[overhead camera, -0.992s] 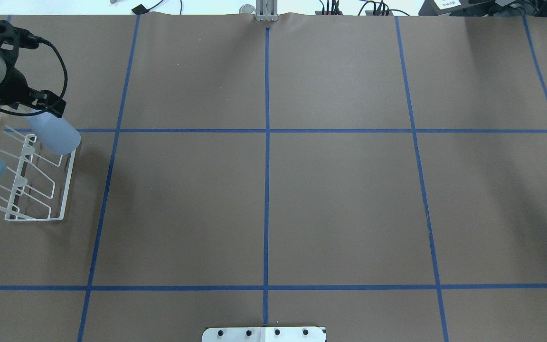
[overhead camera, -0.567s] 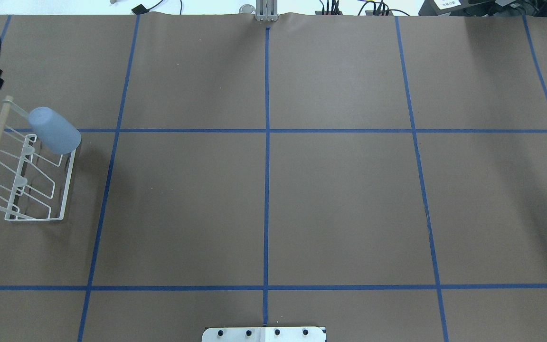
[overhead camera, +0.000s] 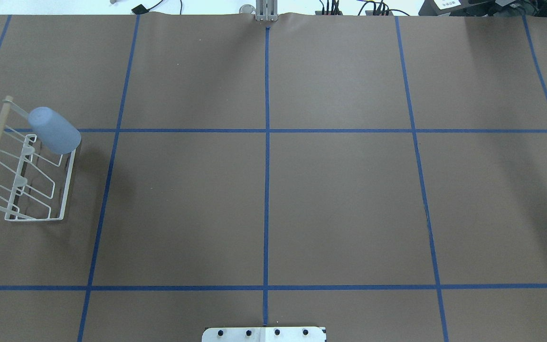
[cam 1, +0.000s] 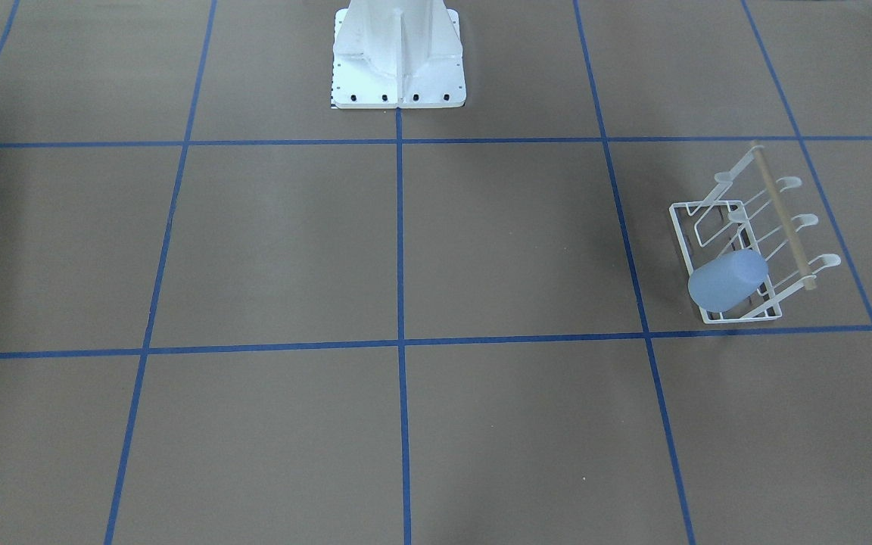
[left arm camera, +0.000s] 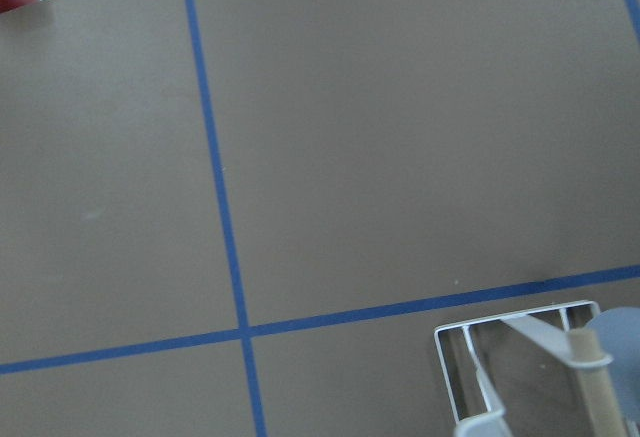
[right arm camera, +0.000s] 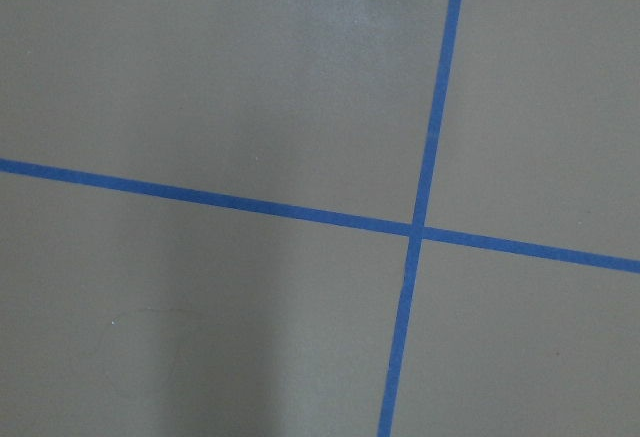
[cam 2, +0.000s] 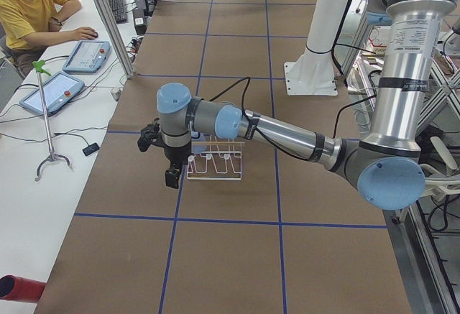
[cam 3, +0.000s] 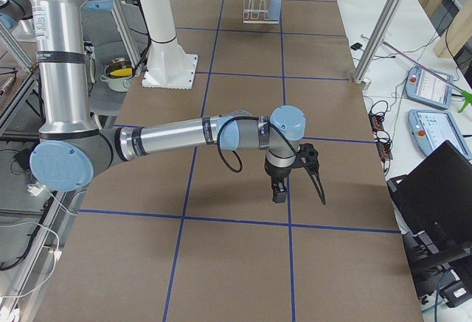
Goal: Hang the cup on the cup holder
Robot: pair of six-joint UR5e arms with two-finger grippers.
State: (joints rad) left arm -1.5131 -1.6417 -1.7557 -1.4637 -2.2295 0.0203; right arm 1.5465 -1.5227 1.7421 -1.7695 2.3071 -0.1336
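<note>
The light blue cup (overhead camera: 55, 137) sits upside down and tilted on a prong at the far corner of the white wire cup holder (overhead camera: 67, 190). In the front view the cup (cam 1: 727, 280) is on the cup holder (cam 1: 682, 227) at the right. Neither gripper touches it. My left gripper (cam 2: 172, 179) shows only in the left side view, just beyond the holder (cam 2: 215, 176) and pointing down; I cannot tell if it is open. My right gripper (cam 3: 278, 195) shows only in the right side view, far from the holder (cam 3: 254, 5); I cannot tell its state.
The brown table cover (overhead camera: 340, 199) carries a grid of blue tape lines. The robot's white base (cam 1: 398, 60) stands at the table's near middle. An operator (cam 2: 29, 12) sits at the far side with tablets. The left wrist view shows the holder's corner (left arm camera: 450, 377).
My left arm has drawn back from the cup and left the overhead view to the left. The cup stays on the prong. The right gripper's tip has also left that view.
</note>
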